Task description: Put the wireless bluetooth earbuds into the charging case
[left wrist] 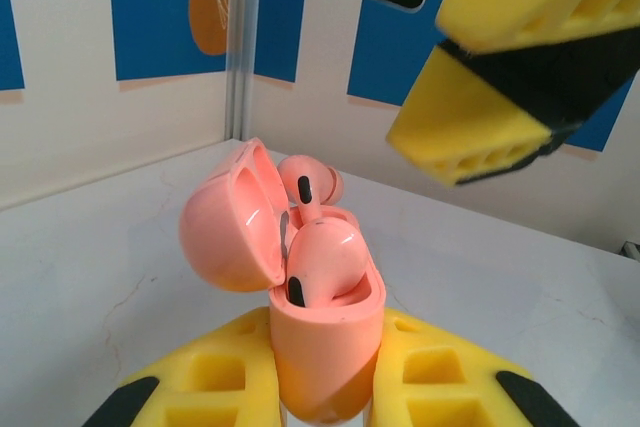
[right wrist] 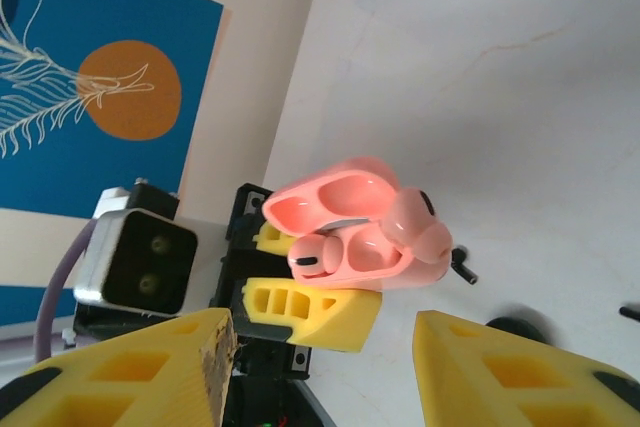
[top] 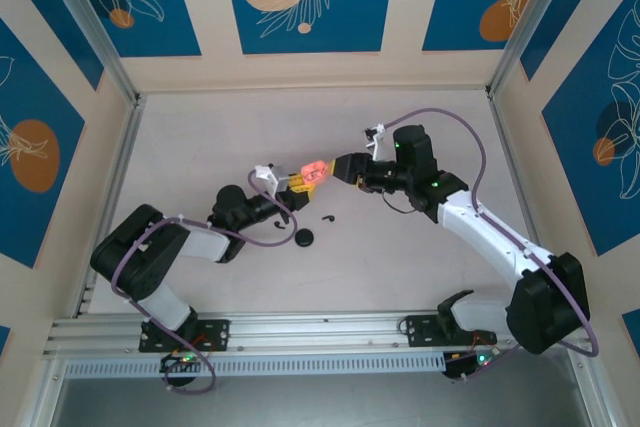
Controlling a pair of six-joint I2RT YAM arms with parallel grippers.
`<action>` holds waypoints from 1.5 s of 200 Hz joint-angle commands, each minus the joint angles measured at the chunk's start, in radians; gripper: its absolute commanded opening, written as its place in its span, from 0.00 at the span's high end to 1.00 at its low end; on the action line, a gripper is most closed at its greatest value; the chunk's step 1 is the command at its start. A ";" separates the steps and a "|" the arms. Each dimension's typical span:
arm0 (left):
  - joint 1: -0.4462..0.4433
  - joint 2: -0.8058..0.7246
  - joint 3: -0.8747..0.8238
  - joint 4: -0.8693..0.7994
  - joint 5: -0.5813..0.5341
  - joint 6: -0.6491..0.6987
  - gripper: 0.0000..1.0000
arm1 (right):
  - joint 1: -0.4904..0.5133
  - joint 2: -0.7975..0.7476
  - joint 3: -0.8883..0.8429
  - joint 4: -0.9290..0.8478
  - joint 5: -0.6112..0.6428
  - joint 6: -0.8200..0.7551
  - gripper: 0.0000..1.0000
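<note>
The charging case [left wrist: 325, 347] is being gripped by the left claw [top: 300, 180], with its yellow fingers [left wrist: 400, 332] pressed against both sides of the pink body, over the middle of the worktop [top: 420, 257]. The lid [left wrist: 225, 222] is being shown swung open to one side. One pink earbud [left wrist: 325, 262] is being cradled low in its socket. A second pink earbud [left wrist: 310, 182] is being carried higher, its head standing clear of the rim (how far its stem is seated cannot be told). The right claw [top: 340, 167] is being held part open, with nothing between its fingers [right wrist: 440, 337], just beside the open mouth of the case and apart from it. In the right wrist view the case is being framed above the gap between those two fingers. On the worktop nearer the arm bases, a black comma-shaped bud [top: 328, 217] is being seen lying free, with a round black piece [top: 304, 237] near it, both apart from the two claws.
</note>
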 commanded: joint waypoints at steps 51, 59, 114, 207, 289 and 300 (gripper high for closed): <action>-0.005 -0.042 0.052 0.058 0.157 -0.043 0.87 | -0.142 -0.094 0.013 -0.042 -0.143 -0.490 0.49; -0.005 -0.043 0.057 0.059 0.165 -0.048 0.87 | -0.156 -0.094 0.000 -0.028 -0.174 -0.557 0.47; -0.005 -0.054 0.065 0.059 0.191 -0.058 0.87 | -0.194 -0.068 -0.030 -0.018 -0.398 -1.048 0.53; -0.005 -0.050 0.071 0.059 0.191 -0.054 0.87 | -0.184 0.074 0.055 -0.107 -0.470 -1.238 0.63; -0.004 -0.048 0.065 0.059 0.165 -0.043 0.87 | -0.146 0.142 0.113 -0.137 -0.498 -1.233 0.77; -0.005 -0.050 0.062 0.059 0.161 -0.041 0.87 | -0.144 0.144 0.120 -0.149 -0.502 -1.234 0.80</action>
